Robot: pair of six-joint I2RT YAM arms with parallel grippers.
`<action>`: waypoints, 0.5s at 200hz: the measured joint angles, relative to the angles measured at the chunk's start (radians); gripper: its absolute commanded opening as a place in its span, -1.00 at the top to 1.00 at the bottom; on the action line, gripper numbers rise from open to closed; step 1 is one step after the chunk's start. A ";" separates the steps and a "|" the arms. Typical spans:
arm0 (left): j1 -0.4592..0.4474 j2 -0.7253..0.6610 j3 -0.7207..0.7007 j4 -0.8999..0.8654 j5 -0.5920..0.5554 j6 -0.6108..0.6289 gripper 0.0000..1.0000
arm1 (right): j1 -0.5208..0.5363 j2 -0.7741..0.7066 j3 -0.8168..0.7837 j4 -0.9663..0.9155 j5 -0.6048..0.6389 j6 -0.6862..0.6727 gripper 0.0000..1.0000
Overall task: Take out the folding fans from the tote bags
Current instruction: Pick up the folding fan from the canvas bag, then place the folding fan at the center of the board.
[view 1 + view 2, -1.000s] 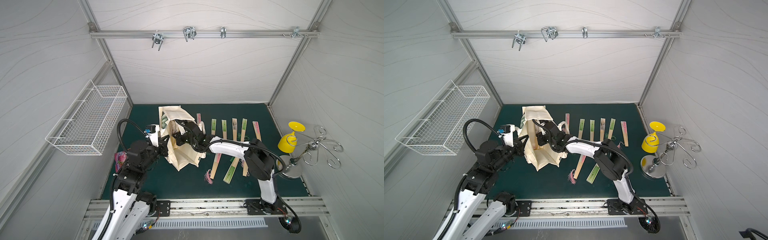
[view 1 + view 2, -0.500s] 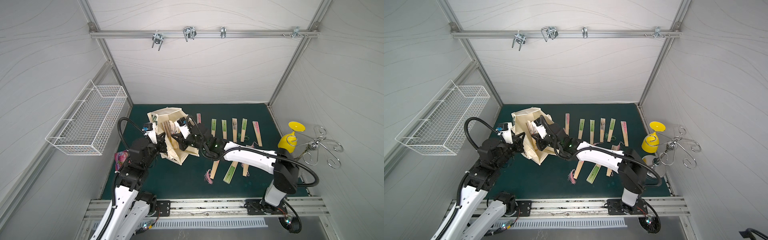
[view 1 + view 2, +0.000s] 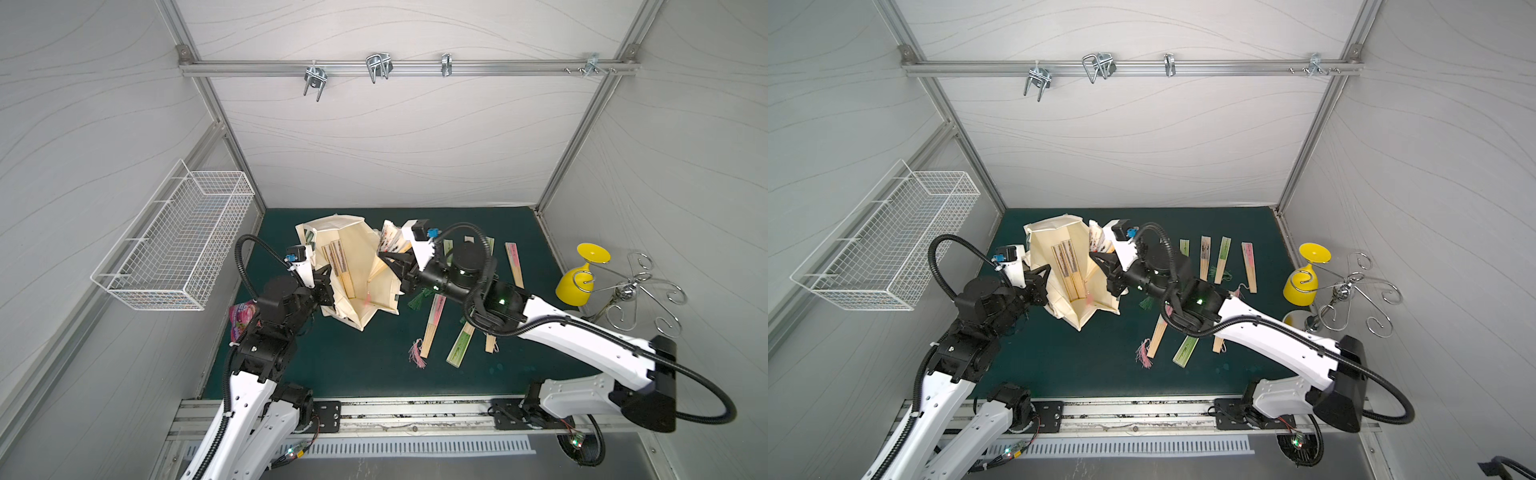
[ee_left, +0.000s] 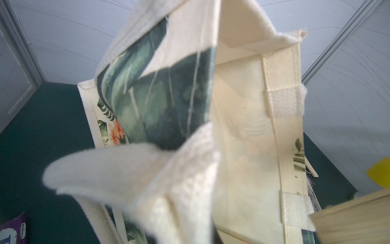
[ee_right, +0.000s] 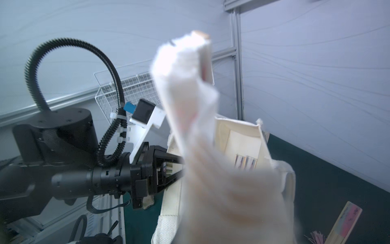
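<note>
Light was soft and white, shadows faint; both top views bowed at their edges. The folding fan (image 5: 190,101) smeared the right wrist view's centre; the tote bag (image 4: 118,175) blurred lower left of the left wrist view

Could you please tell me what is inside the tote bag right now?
Two closed folding fans lie side by side inside the tote bag; its folded walls hide any others.
</note>
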 measured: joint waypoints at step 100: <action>0.000 -0.022 0.000 -0.018 -0.019 0.020 1.00 | -0.309 -0.213 -0.066 -0.337 0.005 0.207 0.74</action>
